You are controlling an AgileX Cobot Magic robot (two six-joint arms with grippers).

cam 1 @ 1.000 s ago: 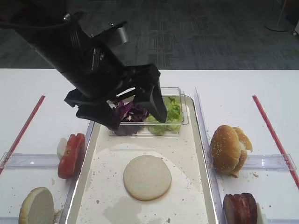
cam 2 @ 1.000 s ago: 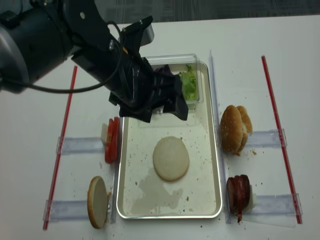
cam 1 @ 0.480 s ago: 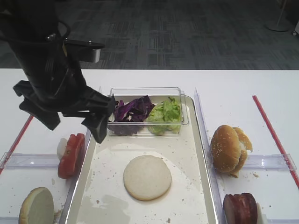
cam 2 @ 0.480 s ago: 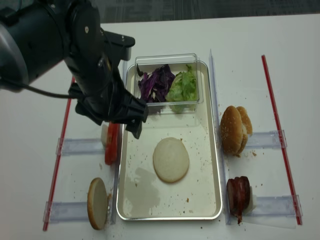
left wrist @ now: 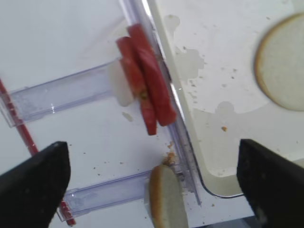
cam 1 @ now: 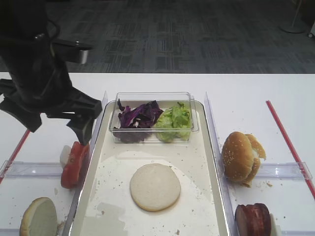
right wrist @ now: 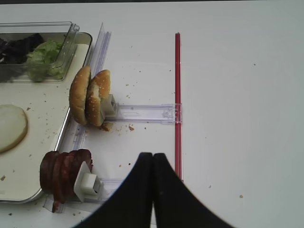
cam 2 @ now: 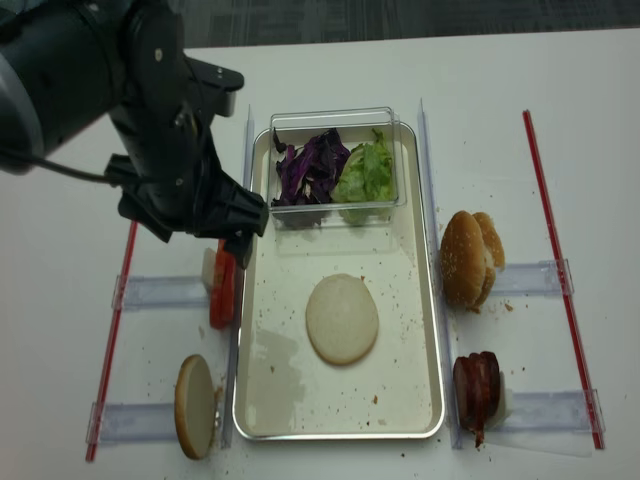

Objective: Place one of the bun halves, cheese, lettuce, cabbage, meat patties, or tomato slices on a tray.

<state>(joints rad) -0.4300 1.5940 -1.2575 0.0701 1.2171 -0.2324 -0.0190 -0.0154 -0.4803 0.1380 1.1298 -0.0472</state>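
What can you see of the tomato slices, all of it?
The tomato slices are bright red, thick and round, about three packed face to face and standing on edge. They sit just outside the left rim of the tray, backed by a small white block on a clear plastic rail. They look smooth and moist, edges slightly uneven. In the left wrist view they lean against the tray's raised edge. The left gripper hangs above them, open, not touching.
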